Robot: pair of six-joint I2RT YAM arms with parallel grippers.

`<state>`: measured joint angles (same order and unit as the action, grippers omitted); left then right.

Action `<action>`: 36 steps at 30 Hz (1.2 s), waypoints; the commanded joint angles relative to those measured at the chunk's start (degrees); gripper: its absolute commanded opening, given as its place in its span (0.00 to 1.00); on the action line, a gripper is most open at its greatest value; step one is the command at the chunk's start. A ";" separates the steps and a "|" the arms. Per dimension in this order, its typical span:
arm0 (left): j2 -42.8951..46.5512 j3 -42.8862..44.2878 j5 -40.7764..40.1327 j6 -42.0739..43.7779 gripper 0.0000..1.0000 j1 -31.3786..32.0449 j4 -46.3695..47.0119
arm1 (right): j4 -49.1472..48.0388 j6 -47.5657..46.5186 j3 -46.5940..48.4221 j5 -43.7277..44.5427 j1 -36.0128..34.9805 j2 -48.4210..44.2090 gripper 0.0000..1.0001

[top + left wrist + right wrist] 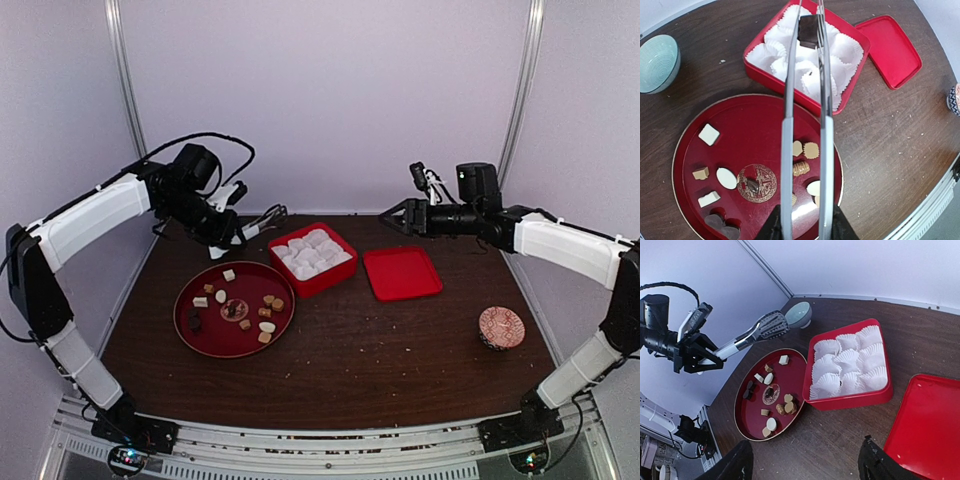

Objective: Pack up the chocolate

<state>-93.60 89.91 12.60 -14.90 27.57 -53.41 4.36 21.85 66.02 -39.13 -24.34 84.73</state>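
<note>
Several pieces of chocolate point(802, 167), dark, tan and cream, lie on a round red plate point(765, 115). My left gripper point(805, 225) is shut on metal tongs point(786, 125). The tongs' tips pinch one dark chocolate square point(809, 31) above the white paper cups in the red box point(755, 65). In the top view the left gripper point(225, 235) hangs behind the plate point(215, 335), left of the box point(320, 285). My right gripper point(392, 217) is open and holds nothing, in the air behind the red lid point(402, 273). Its wrist view looks down on the box point(850, 400) and plate point(747, 415).
The red lid point(892, 47) lies flat just right of the box. A teal bowl point(657, 62) stands at the table's far left corner. A small patterned bowl point(501, 327) sits toward the right front. Crumbs dot the dark wooden table.
</note>
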 commanded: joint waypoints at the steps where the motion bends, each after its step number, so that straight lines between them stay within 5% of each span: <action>1: 0.31 -1.67 4.05 1.92 0.09 -0.48 5.75 | 0.32 -0.99 -4.45 3.29 0.43 -5.26 0.73; 7: 2.94 -6.03 8.11 -1.32 0.09 -0.45 9.42 | 3.03 -2.29 -7.74 0.75 0.74 -9.12 0.73; 19: 3.62 0.87 12.56 -6.49 0.06 -0.37 7.29 | 13.53 1.48 -3.08 1.18 1.49 -13.79 0.76; 28: 0.41 4.17 13.69 -2.84 0.06 -0.30 4.19 | 14.69 6.58 -2.91 10.77 1.57 -18.39 0.83; 36: -7.41 9.55 16.52 0.94 0.06 0.38 2.26 | 24.07 6.21 1.81 3.99 3.23 -13.86 0.74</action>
<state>-98.13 95.02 26.15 -17.39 27.75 -51.29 22.46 27.31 65.21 -32.01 -22.17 68.73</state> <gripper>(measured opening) 0.261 0.759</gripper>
